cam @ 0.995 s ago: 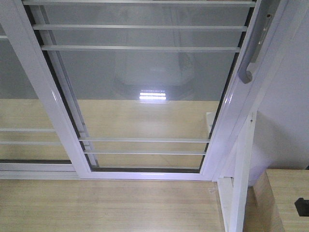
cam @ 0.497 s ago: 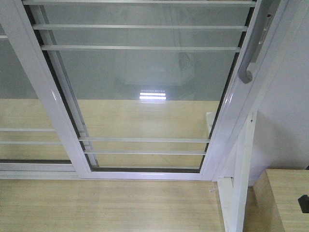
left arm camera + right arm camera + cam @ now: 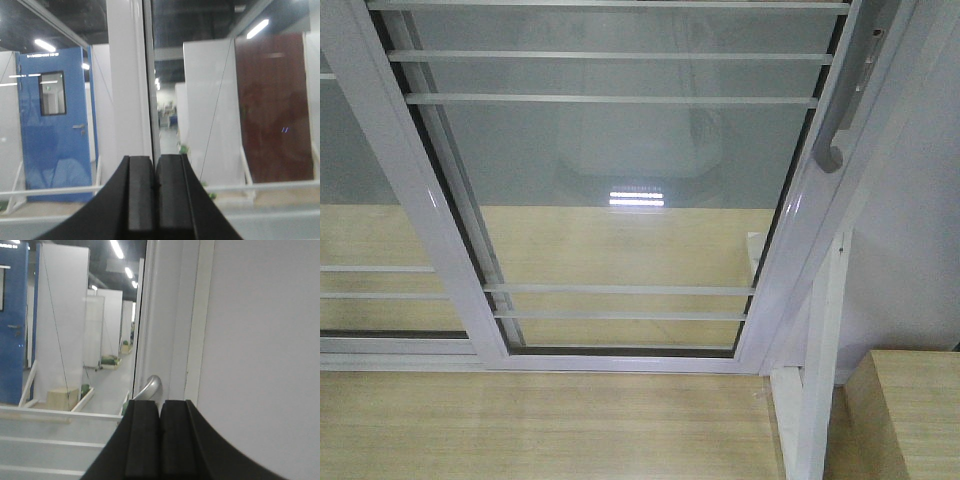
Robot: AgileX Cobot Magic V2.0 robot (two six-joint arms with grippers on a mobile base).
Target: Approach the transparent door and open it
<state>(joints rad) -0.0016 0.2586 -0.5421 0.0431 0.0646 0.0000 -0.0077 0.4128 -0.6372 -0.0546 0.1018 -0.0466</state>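
The transparent door (image 3: 620, 200) fills the front view, a glass panel in a white frame with thin white rails. Its curved grey handle (image 3: 842, 120) runs down the right frame edge. In the right wrist view the handle (image 3: 151, 385) shows just above and behind my right gripper (image 3: 160, 402), which is shut and empty, short of the frame. My left gripper (image 3: 155, 159) is shut with nothing in it. It faces a white upright of the door frame (image 3: 125, 80), with glass on both sides.
A second white-framed glass panel (image 3: 360, 200) without a handle stands at the left. A white wall (image 3: 920, 250) and a white post (image 3: 820, 360) stand right of the door. A wooden block (image 3: 910, 415) sits at the lower right. Wooden floor (image 3: 540, 430) lies below the door.
A small black part at the right edge of the front view, over the wooden block, has slid out of the frame. The door has barely shifted.
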